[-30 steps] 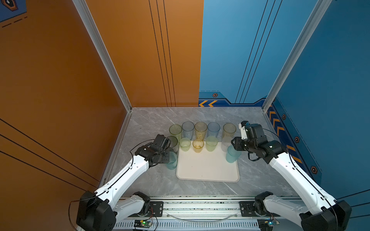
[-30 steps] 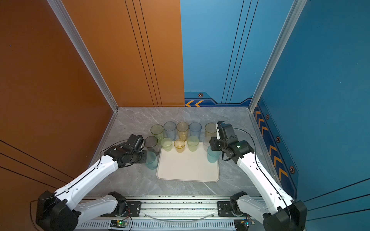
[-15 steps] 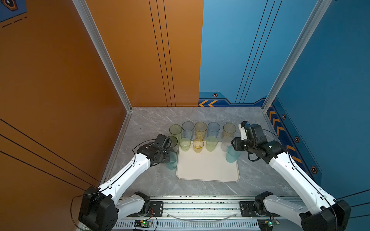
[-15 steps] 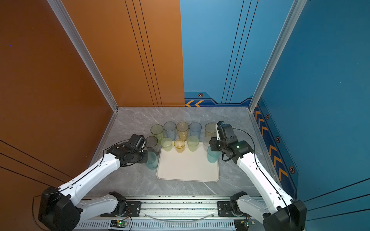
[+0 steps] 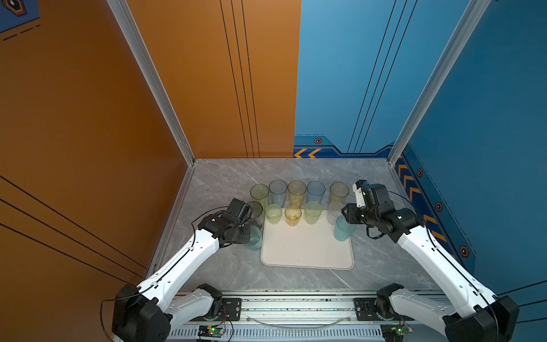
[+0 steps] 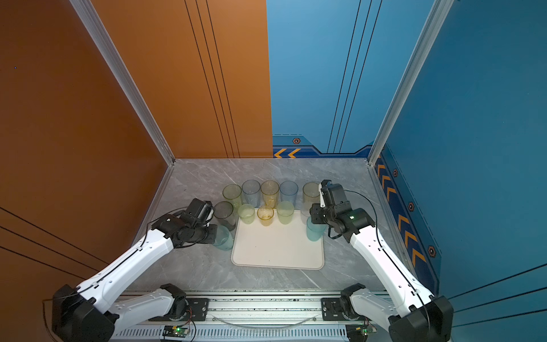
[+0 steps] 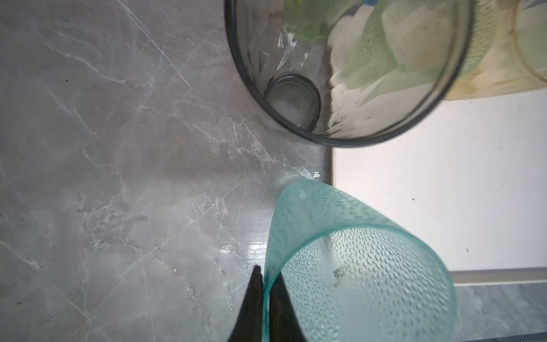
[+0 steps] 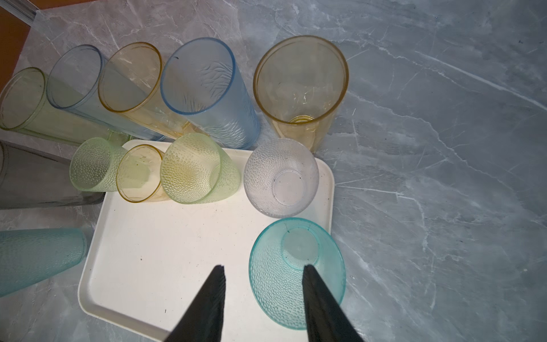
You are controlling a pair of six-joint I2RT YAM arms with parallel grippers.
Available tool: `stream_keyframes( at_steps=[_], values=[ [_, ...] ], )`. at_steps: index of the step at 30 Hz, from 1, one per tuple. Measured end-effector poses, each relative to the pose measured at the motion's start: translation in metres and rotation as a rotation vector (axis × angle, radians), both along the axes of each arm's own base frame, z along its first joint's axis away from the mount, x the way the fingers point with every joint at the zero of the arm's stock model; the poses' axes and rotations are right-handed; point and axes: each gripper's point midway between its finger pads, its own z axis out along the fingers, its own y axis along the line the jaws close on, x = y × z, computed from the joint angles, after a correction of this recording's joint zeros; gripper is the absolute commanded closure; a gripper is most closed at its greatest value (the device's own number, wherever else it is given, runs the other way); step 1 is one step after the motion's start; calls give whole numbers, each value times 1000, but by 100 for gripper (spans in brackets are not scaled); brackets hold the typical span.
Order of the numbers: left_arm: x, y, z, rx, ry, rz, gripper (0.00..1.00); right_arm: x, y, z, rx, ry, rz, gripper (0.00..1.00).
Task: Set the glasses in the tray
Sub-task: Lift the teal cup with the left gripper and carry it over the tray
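Note:
A teal dimpled tumbler [image 5: 254,240] [image 6: 223,238] stands on the table just left of the cream tray [image 5: 307,251] [image 6: 278,251]. My left gripper [image 7: 264,285] [image 5: 249,234] is shut on the rim of this tumbler [image 7: 355,266], one finger inside and one outside. A second teal tumbler [image 5: 342,231] [image 8: 296,275] stands at the tray's right rim [image 8: 327,180]. My right gripper [image 8: 263,275] [image 5: 345,217] hangs open above it, one finger over its mouth, the other over the tray. Several short glasses line the tray's far edge.
A smoky grey tumbler [image 5: 256,209] [image 7: 340,74] stands right behind the left teal one. Several tall tumblers, green [image 5: 259,192], blue [image 5: 315,189] and amber [image 5: 339,192], form a row on the marble behind the tray. Walls close in on the left, right and back.
My left gripper's fingers have closed on the teal tumbler's rim. The right arm and its gripper have not moved.

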Motion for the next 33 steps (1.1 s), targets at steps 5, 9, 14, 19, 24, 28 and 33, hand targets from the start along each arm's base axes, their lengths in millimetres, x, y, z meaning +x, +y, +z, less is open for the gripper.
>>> stream_keyframes(
  at_steps=[5,9,14,19,24,28,33],
  values=[
    [-2,-1,32,-20,-64,-14,93,0,0,0,0,0,0,58],
    [-3,-12,53,-40,-97,-51,93,0,0,0,-1,-1,-2,58],
    [-3,-47,76,-50,-127,-166,93,2,-5,0,-3,-1,-16,58],
    [3,-99,84,-41,-118,-302,94,4,-11,0,-3,0,-37,58],
    [16,-152,77,-41,-95,-414,94,5,-15,0,-3,-1,-50,58],
    [26,-194,63,-57,-63,-496,94,6,-17,0,-3,-1,-56,58],
    [37,-243,43,-78,-17,-589,94,7,-21,0,-7,-2,-67,58]
  ],
)
